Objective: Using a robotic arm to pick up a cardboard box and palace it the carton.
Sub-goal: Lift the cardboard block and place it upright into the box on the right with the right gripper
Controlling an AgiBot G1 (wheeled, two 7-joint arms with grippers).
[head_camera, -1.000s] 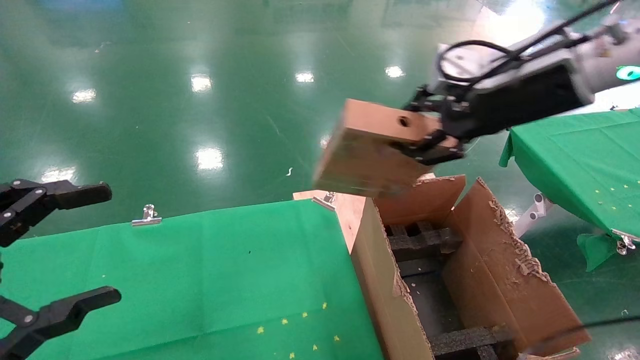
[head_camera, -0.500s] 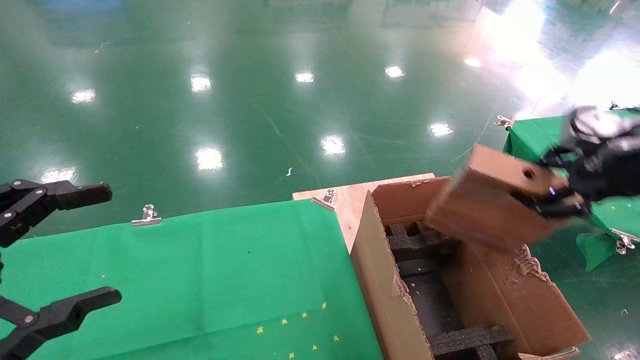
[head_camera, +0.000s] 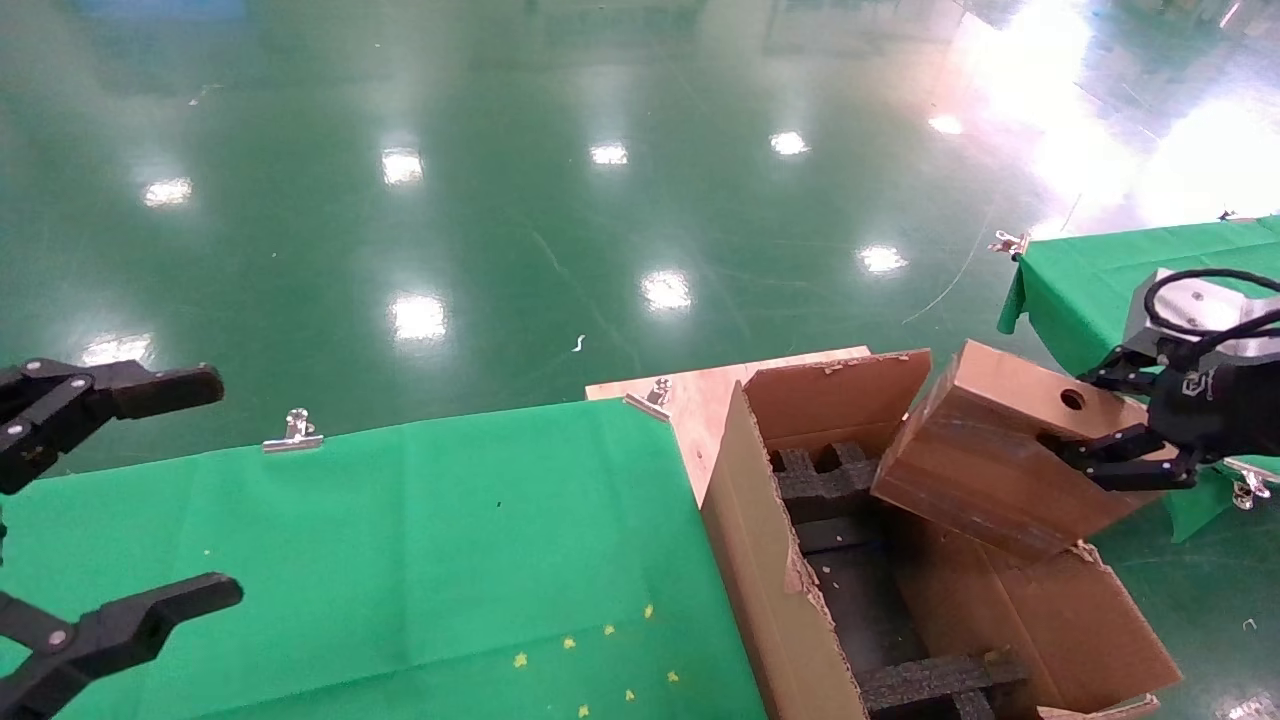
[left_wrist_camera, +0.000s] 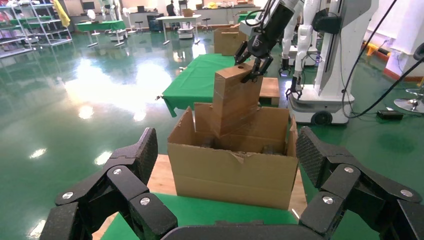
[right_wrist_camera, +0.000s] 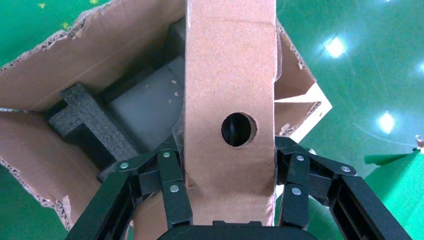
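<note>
My right gripper (head_camera: 1095,425) is shut on the cardboard box (head_camera: 990,460), a small flat brown box with a round hole in one face. It holds the box tilted over the far right part of the carton (head_camera: 770,560), whose torn flaps stand open and whose black foam inserts (head_camera: 840,485) show inside. In the right wrist view the fingers (right_wrist_camera: 172,182) clamp the box (right_wrist_camera: 230,75) on both sides above the carton (right_wrist_camera: 30,165). The left wrist view shows the box (left_wrist_camera: 235,100) over the carton (left_wrist_camera: 230,172). My left gripper (head_camera: 130,490) is open and empty at the far left.
The carton stands against the right end of a green-covered table (head_camera: 380,560) with metal clips (head_camera: 295,430) on its far edge. A second green-covered table (head_camera: 1100,280) lies to the right. Glossy green floor lies beyond.
My right gripper has carried the cardboard box from above the carton's far edge to the right and down, then brought it lower over the carton's right side. The left gripper has not moved.
</note>
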